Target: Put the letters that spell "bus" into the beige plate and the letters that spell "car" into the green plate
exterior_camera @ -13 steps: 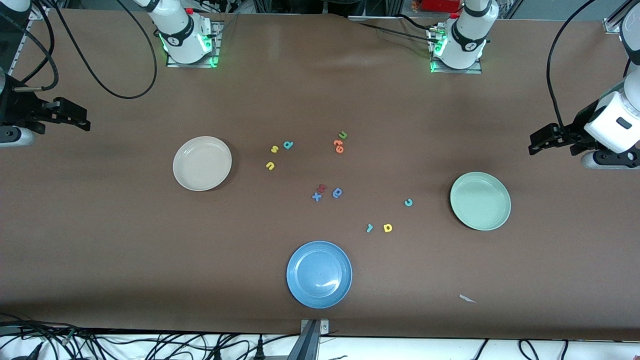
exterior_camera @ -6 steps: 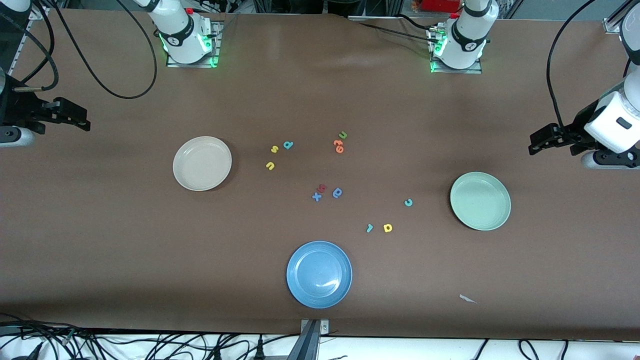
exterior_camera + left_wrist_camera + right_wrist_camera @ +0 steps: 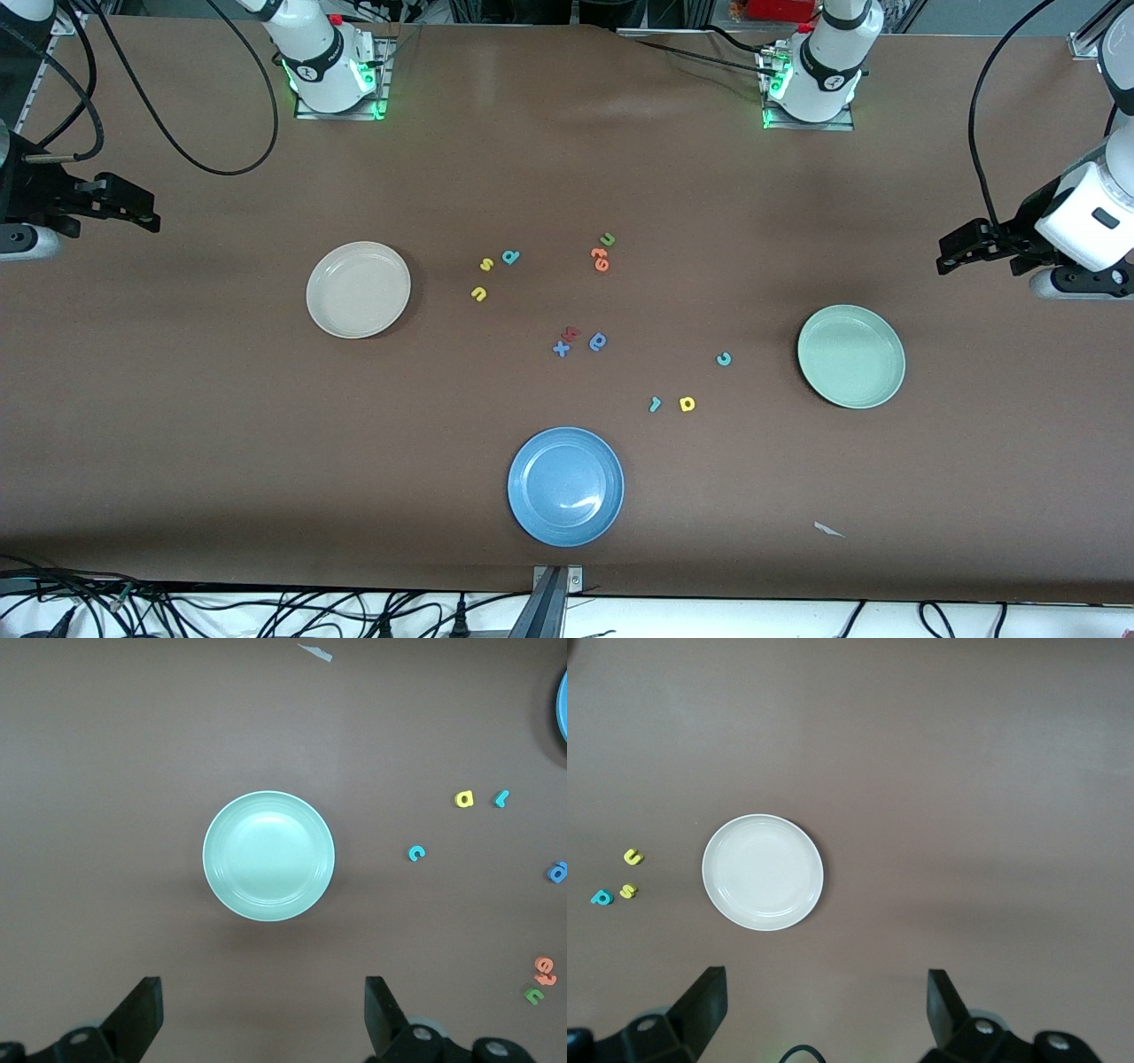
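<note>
The beige plate (image 3: 358,290) (image 3: 763,872) lies toward the right arm's end, with nothing in it. Beside it are the yellow "s" (image 3: 485,264) (image 3: 627,891), the yellow "u" (image 3: 479,294) (image 3: 633,856) and the teal "b" (image 3: 510,257) (image 3: 601,897). The green plate (image 3: 850,356) (image 3: 268,856) lies toward the left arm's end, also bare. Near it are the teal "c" (image 3: 724,359) (image 3: 415,852), the yellow "a" (image 3: 687,404) (image 3: 463,799) and the teal "r" (image 3: 655,405) (image 3: 501,798). My left gripper (image 3: 952,252) (image 3: 263,1010) and right gripper (image 3: 142,208) (image 3: 826,1005) wait open, high over the table's two ends.
A blue plate (image 3: 565,486) sits nearest the front camera. A green "u" (image 3: 608,239) and orange letters (image 3: 600,259) lie mid-table. So do a red letter (image 3: 571,333), a blue "x" (image 3: 561,349) and a blue round letter (image 3: 598,341). A paper scrap (image 3: 828,529) lies nearer the camera than the green plate.
</note>
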